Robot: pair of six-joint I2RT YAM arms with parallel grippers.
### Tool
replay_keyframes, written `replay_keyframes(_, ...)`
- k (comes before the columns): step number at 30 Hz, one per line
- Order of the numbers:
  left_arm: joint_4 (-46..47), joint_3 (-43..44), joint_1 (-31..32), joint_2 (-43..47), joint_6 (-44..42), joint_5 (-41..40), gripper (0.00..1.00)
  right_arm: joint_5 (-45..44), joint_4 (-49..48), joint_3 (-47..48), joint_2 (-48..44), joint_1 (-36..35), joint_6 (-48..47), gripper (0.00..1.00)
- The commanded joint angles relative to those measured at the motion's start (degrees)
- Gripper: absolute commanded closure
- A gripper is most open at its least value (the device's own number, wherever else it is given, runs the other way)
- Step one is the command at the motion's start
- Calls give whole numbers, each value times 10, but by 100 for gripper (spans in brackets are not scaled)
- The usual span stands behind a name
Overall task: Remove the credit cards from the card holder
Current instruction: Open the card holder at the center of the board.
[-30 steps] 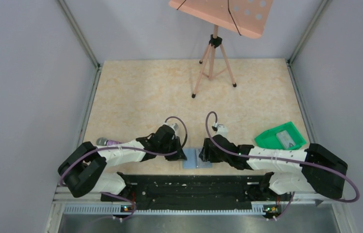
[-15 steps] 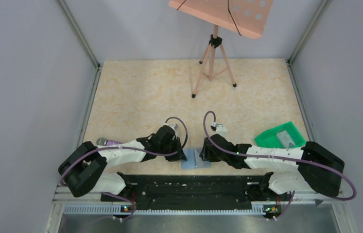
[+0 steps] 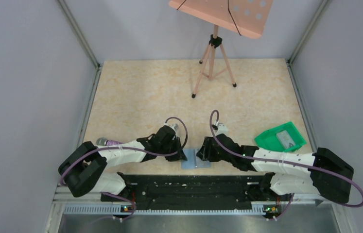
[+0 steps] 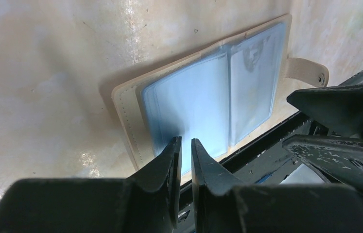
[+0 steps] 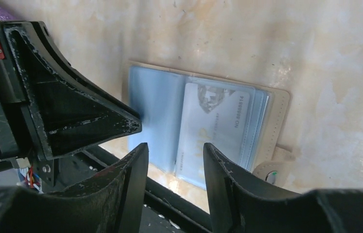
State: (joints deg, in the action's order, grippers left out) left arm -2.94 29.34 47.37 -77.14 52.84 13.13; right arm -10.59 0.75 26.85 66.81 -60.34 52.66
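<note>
The card holder [image 3: 196, 160] lies open at the table's near edge, two light-blue panels up, with a beige rim and snap tab. A pale grey credit card [image 5: 214, 127] sits in a sleeve of its right panel and also shows in the left wrist view [image 4: 255, 82]. My left gripper [image 4: 185, 143] has its jaws nearly together with nothing between them, tips low over the left panel [image 4: 194, 104]. My right gripper [image 5: 175, 149] is open and empty, hovering over the holder's right panel by the fold. In the top view the left gripper [image 3: 182, 154] and right gripper [image 3: 202, 154] flank the holder.
A green tray [image 3: 267, 140] at the right holds a grey card [image 3: 286, 140]. A purple microphone [image 3: 107, 141] lies at the left by the left arm. A pink tripod music stand [image 3: 213, 63] stands at the back. The black base rail [image 3: 189, 187] borders the holder's near side.
My right arm has stretched out and its gripper has slid a little left over the card holder. The left arm and the holder have stayed put.
</note>
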Motion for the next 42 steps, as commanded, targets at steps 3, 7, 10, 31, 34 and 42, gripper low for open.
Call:
replay_keyframes(3, 12, 0, 3, 12, 3, -15, 81, -36, 21, 7, -18, -6, 6, 54)
replay_keyframes(7, 7, -1, 4, 15, -2, -19, 81, -44, 35, 0, -13, -4, 12, 53)
replay_keyframes(10, 9, -2, 4, 12, 0, -19, 81, -41, 29, -4, -5, -3, 15, 53)
replay_keyframes(31, 9, -1, 8, 12, 1, -22, 81, -27, 9, 1, 56, -3, 16, 53)
replay_keyframes(34, 9, -2, 8, 12, 1, -22, 81, -11, -19, -4, 49, -2, 16, 53)
replay_keyframes(42, 9, -3, 9, 13, 2, -23, 81, 34, -111, -42, 1, 4, 33, 53)
